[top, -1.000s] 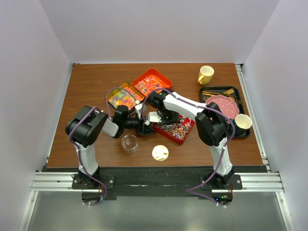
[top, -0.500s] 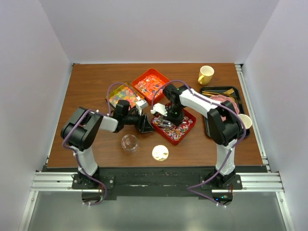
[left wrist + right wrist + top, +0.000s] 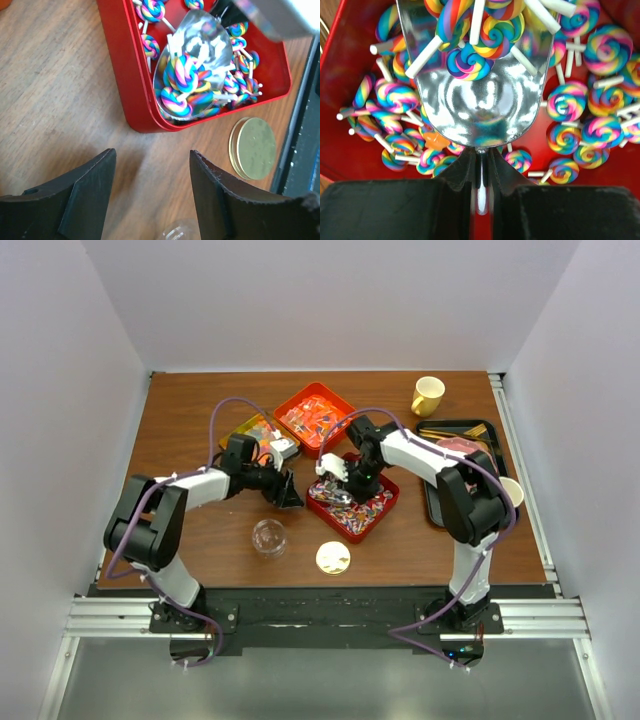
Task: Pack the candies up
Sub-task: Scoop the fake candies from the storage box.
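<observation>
1. My right claw (image 3: 479,194) is closed almost fully. It pinches the thin handle of a metal scoop (image 3: 480,107) and holds nothing else.
2. The scoop's bowl sits low in the red tray (image 3: 345,55). A few candies (image 3: 470,60), swirled lollipops on white sticks, are bunched at its far end. Many more lie loose on the tray floor around it.
3. My left claw (image 3: 152,192) is spread wide and holds nothing. It hovers over bare table just beside the tray's outer wall.
4. Further out, a gold lid (image 3: 252,147) lies flat near the tray's corner. A glass jar (image 3: 268,537) stands apart from the tray, towards the arm bases. Behind the red tray sit an orange tray (image 3: 315,412) and a yellow tray (image 3: 252,430), each holding other sweets.
5. I judge these lollipops to be light and hard, with round heads that roll and sticks that poke past the scoop's lip and catch on things. On smooth metal they would slide off at a slight tilt. I would not pinch them one at a time. The handle is the place to hold, with the bowl carried level. The jar looks slick and easy to tip, so I would grip it by its side wall with the free claw.
</observation>
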